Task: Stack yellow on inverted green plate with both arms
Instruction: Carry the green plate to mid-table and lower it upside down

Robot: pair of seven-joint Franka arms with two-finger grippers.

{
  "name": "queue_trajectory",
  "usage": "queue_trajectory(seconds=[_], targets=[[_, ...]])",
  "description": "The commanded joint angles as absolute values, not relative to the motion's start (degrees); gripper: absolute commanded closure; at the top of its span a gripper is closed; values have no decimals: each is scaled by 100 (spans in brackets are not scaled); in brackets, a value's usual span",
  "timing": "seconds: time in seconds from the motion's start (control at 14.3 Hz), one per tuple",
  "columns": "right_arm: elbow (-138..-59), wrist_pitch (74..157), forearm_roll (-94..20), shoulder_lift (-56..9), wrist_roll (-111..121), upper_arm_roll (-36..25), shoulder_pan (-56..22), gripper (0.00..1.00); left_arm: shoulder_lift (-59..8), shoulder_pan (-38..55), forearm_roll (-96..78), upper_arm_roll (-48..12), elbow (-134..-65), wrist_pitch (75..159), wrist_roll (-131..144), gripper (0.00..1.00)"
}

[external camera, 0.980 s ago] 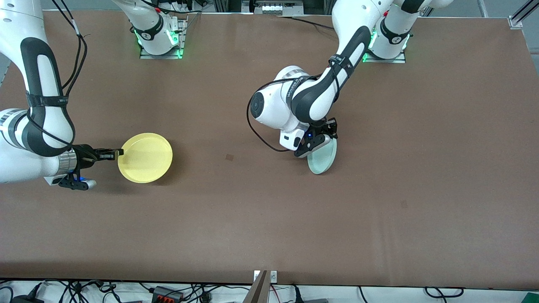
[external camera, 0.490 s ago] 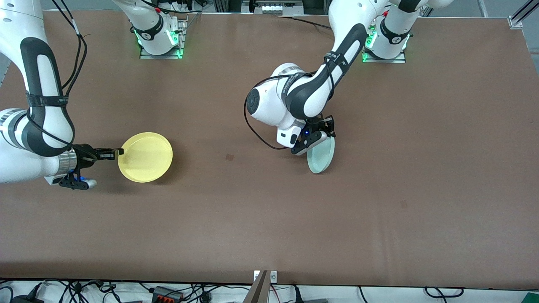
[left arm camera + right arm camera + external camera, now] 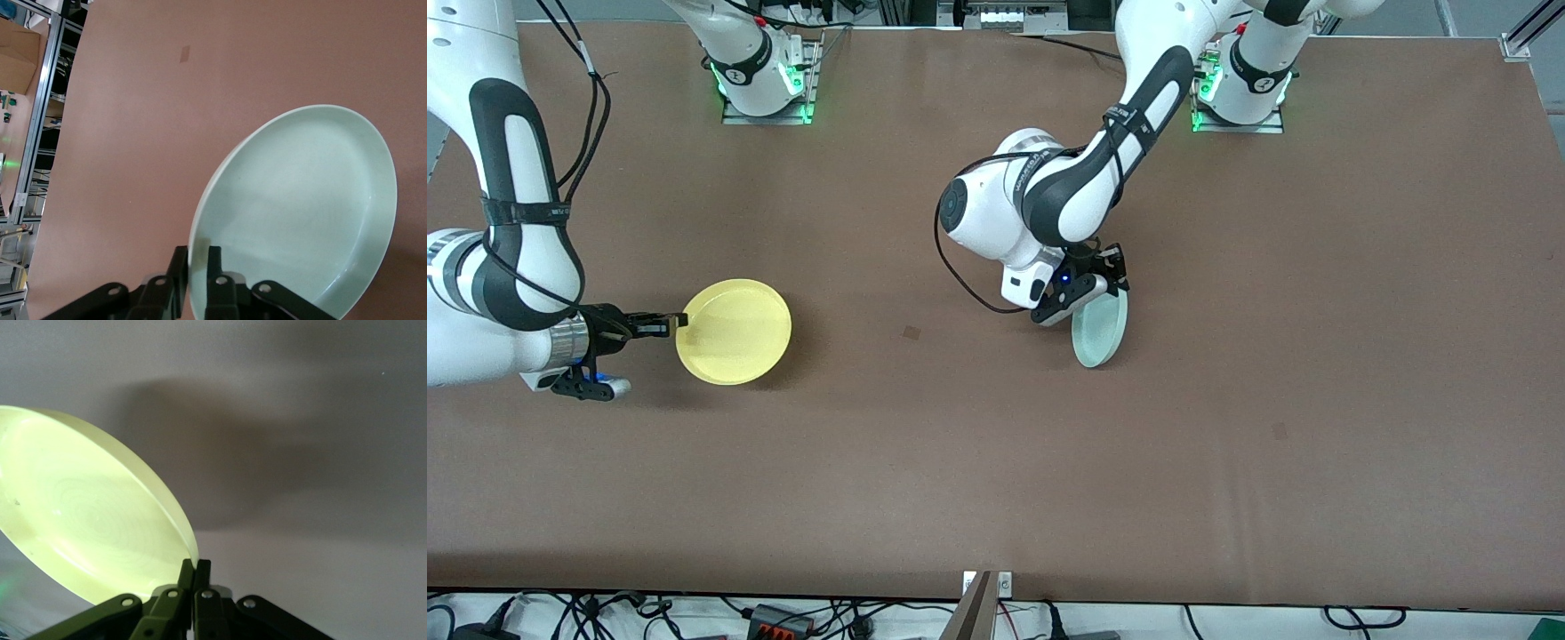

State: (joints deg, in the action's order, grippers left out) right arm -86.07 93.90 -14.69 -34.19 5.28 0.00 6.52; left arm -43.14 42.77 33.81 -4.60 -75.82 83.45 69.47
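The pale mint-green plate (image 3: 1100,330) is tilted steeply on edge over the middle of the table, held at its rim by my left gripper (image 3: 1104,286). In the left wrist view the plate (image 3: 300,213) shows its hollow side, with the gripper (image 3: 197,257) partly open at its rim. The yellow plate (image 3: 734,332) is toward the right arm's end of the table, held at its rim by my right gripper (image 3: 674,324), slightly lifted and tilted. In the right wrist view the yellow plate (image 3: 87,527) is clamped at its rim by the gripper (image 3: 195,568).
The brown table (image 3: 996,462) spreads wide between the two plates and toward the front camera. The arm bases (image 3: 765,80) stand along the table's edge farthest from the front camera. Cables lie past the table's near edge.
My left arm has shifted slightly toward the right arm's end with the green plate, which is tilted more steeply on edge. The right arm and the yellow plate have not moved.
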Motion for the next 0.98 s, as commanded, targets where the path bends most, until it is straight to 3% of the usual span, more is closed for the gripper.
queue_trajectory(seconds=[0.0,0.49,0.91], targets=[[-8543,9255,-1573,-3384,624,18,703,100,-4552,4368,3480,-466,-7400,8508,7093,99],[-8543,9255,-1573,-3384,615,26,712,100,-4667,4579,3515,-422,-7225,8552,7040,99],[-8543,9246,-1573,-3384,615,18,712,100,-4729,4746,4024,-361,-7207,7763,6812,99]])
